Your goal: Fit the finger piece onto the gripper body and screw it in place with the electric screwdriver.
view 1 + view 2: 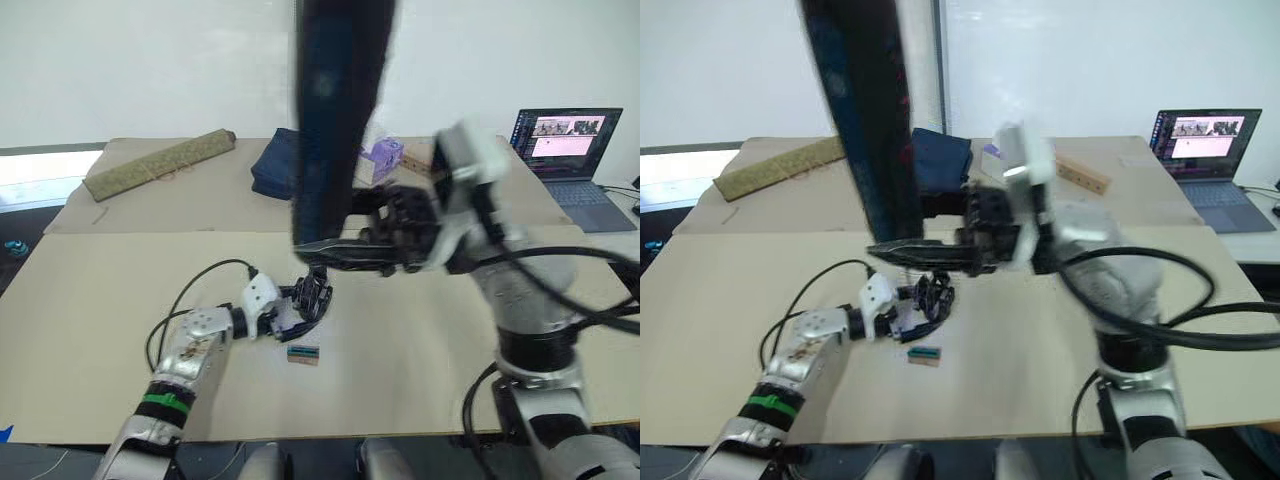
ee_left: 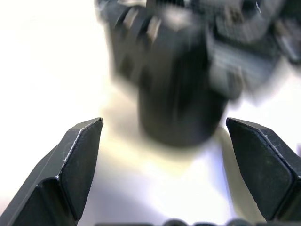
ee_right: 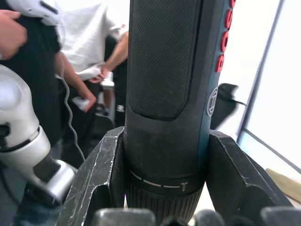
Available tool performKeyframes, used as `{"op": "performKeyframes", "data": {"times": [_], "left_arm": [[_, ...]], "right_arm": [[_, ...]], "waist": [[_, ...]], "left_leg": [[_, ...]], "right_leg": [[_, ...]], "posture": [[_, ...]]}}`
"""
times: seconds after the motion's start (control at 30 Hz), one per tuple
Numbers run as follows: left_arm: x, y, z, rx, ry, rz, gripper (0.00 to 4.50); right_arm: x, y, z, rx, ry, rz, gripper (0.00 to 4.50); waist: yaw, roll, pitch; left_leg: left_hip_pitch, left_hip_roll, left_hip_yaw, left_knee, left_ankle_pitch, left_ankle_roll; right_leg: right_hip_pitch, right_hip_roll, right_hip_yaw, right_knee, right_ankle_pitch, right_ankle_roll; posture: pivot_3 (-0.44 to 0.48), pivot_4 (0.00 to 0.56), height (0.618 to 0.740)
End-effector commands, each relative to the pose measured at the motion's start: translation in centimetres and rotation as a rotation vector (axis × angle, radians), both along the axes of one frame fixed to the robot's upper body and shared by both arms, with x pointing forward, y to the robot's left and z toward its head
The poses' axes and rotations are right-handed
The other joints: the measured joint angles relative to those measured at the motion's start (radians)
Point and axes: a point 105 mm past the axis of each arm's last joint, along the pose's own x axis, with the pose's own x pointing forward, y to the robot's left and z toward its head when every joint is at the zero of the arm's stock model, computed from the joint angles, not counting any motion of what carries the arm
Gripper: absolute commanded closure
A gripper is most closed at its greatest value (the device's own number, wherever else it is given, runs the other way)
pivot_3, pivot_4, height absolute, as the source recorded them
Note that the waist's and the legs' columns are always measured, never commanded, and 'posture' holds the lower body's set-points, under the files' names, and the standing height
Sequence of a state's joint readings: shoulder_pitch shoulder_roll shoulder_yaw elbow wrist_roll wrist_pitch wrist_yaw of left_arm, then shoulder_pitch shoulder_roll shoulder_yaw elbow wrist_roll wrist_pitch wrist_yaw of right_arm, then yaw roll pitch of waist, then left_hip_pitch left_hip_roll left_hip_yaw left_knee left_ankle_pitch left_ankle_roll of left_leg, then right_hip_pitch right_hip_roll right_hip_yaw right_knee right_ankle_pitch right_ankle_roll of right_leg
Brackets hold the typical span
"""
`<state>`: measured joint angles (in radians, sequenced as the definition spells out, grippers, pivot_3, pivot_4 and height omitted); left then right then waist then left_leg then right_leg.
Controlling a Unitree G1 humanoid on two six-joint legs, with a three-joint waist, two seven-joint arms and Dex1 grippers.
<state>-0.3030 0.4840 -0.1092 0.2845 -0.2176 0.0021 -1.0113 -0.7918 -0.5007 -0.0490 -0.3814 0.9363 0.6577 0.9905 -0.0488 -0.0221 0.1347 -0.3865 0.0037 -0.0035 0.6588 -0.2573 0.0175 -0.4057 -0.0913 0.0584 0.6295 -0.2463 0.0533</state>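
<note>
Clearly the right end effector (image 1: 330, 250) is clamped on the electric screwdriver (image 1: 335, 110), its two black fingers (image 3: 101, 169) pressed against either side of the barrel just above the collar. The tool stands nearly upright, its long body rising high over the counter (image 1: 90, 330), presumably so the bit can come straight down onto a screw. Directly beneath it sits the gripper body (image 1: 312, 297), near the middle of the counter, its pointed finger sticking up. The left end effector (image 1: 290, 315) lies low at its left side, fingers (image 2: 77, 155) spread wide and holding nothing, the round dark base just ahead between them, probably ready to steady the assembly. Whether the finger piece is already seated I cannot tell. A small green-and-tan block (image 1: 303, 353) rests just nearer.
</note>
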Motion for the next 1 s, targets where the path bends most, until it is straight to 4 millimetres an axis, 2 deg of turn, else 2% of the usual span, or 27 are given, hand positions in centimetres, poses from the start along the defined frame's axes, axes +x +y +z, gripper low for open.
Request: {"op": "performKeyframes", "data": {"times": [0.03,0.13,0.23,0.37,0.43,0.53,0.6,0.73,0.83,1.0], "left_arm": [[-1.1,3.6,-0.2,-0.017,0.032,0.064,0.05],[-1.9,5.4,1.8,-0.091,-0.028,0.059,0.05],[-3.5,6.1,4.7,-0.158,-0.078,-0.028,0.05],[-5.9,6.0,7.0,-0.077,-0.117,-0.19,0.05],[-7.0,5.5,8.6,-0.088,-0.1,-0.261,0.05],[-7.3,5.3,10.6,-0.152,-0.09,-0.266,0.05],[-7.0,5.8,11.8,-0.211,-0.074,-0.242,0.05],[-7.4,6.6,11.4,-0.119,-0.082,-0.254,0.05],[-7.6,6.3,12.0,-0.125,-0.146,-0.272,0.05],[-8.2,5.1,11.8,-0.121,-0.14,-0.317,0.05]], "right_arm": [[0.6,-3.4,1.1,-0.033,0.05,-0.122,2.55],[1.7,-6.0,-0.3,-0.205,0.141,-0.279,2.55],[3.0,-9.7,-3.2,-0.459,0.348,-0.524,2.55],[2.6,-15.9,-9.0,-0.9,0.582,-0.819,2.55],[2.7,-18.8,-11.6,-1.01,0.684,-0.929,2.55],[2.6,-21.4,-14.2,-1.147,0.708,-0.979,2.55],[2.8,-22.5,-15.4,-1.176,0.739,-0.997,2.55],[4.6,-24.0,-16.9,-1.165,0.758,-1.068,2.55],[5.3,-24.3,-17.8,-1.196,0.747,-1.068,2.55],[5.8,-24.3,-19.1,-1.209,0.771,-1.055,2.55]], "waist": [[0.001,0.001,0.001],[0.008,0.002,0.002],[0.013,0.003,0.003],[0.031,0.006,0.005],[0.035,0.008,0.006],[0.035,0.011,0.008],[0.035,0.014,0.01],[0.025,0.016,0.017],[0.025,0.016,0.018],[0.03,0.014,0.019]], "left_leg": [[-0.001,0.001,0.0,0.0,0.0,0.0],[-0.005,0.003,0.0,0.0,0.0,0.0],[-0.018,0.003,0.002,0.0,0.001,-0.001],[-0.024,0.002,0.001,0.001,0.001,-0.001],[-0.024,0.003,0.002,0.0,0.001,-0.001],[-0.026,0.0,0.004,0.001,0.001,-0.001],[-0.026,-0.004,0.005,0.001,0.002,0.002],[-0.022,-0.006,0.011,0.004,0.005,0.005],[-0.018,-0.005,0.013,0.004,0.006,0.006],[-0.018,-0.005,0.012,0.005,0.007,0.005]], "right_leg": [[-0.001,0.0,0.0,0.0,0.0,-0.001],[-0.005,-0.002,0.0,-0.001,-0.001,-0.003],[-0.019,-0.007,-0.003,0.0,0.0,-0.004],[-0.022,-0.012,-0.012,-0.003,0.001,-0.005],[-0.022,-0.014,-0.015,-0.005,0.001,-0.005],[-0.023,-0.017,-0.016,-0.006,0.001,-0.005],[-0.023,-0.018,-0.019,-0.005,0.001,-0.004],[-0.02,-0.003,-0.018,-0.004,0.005,0.0],[-0.018,0.0,-0.016,-0.003,0.005,0.0],[-0.018,0.002,-0.017,0.0,0.006,0.001]], "posture": [[0.0,0.15,0.74],[0.0,0.15,0.74],[0.0,0.15,0.74],[0.0,0.15,0.74],[0.0,0.15,0.74],[0.0,0.15,0.74],[0.0,0.15,0.74],[0.0,0.15,0.74],[0.0,0.15,0.74],[0.0,0.15,0.74]]}}
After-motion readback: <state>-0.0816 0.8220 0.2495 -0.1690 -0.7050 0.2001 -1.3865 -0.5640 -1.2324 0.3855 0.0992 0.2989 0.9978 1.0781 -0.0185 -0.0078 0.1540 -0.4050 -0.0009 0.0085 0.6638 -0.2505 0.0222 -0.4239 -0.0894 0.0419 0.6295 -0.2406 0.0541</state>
